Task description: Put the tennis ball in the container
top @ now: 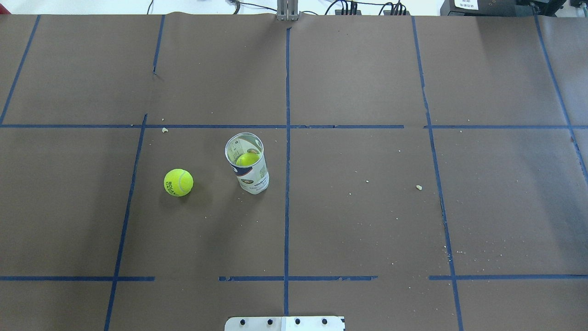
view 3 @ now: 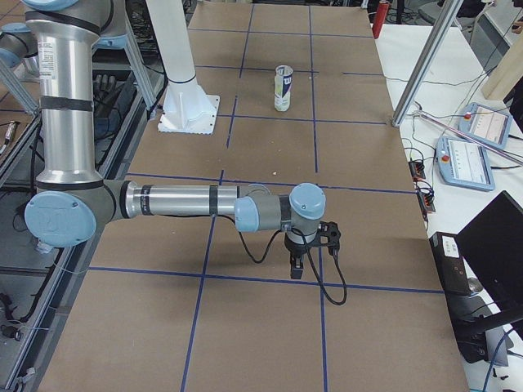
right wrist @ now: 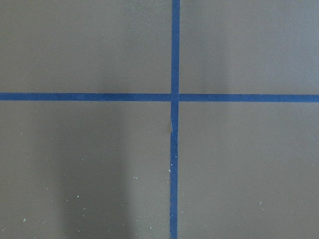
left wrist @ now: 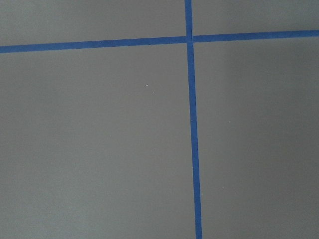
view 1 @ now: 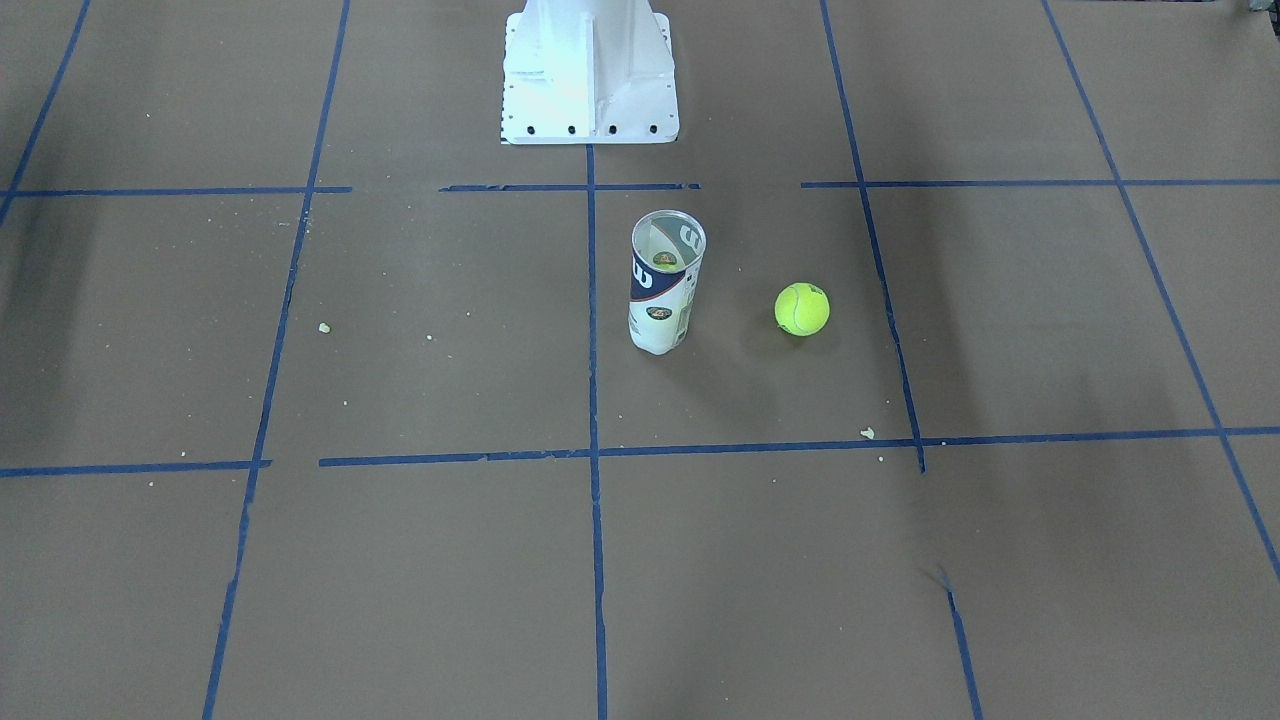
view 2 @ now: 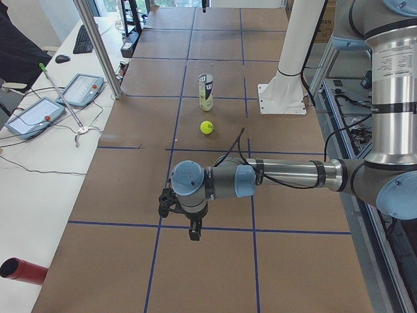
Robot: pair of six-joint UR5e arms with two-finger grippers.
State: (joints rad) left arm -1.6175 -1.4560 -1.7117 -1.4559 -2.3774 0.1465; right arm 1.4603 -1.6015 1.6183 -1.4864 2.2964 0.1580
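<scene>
Left gripper (view 2: 193, 233): one, shown in side view only, hung above table (view 2: 111, 261), well left of tennis ball (view 2: 206, 127); fingers spread. Balls counted: two. Tennis ball found loose on table, left of container (top: 250, 174), near, not touching. Container: one, upright, open-topped; second ball (top: 247, 159) seen inside. Right gripper (view 3: 296, 269): one, far right, above table; fingers spread.

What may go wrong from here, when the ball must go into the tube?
The tennis ball lies loose on the flat table; an off-centre grasp may roll it away.
The container stands upright and unsupported; a knock on its rim may tip it.
A second ball sits inside, so the new one may rest higher.
</scene>
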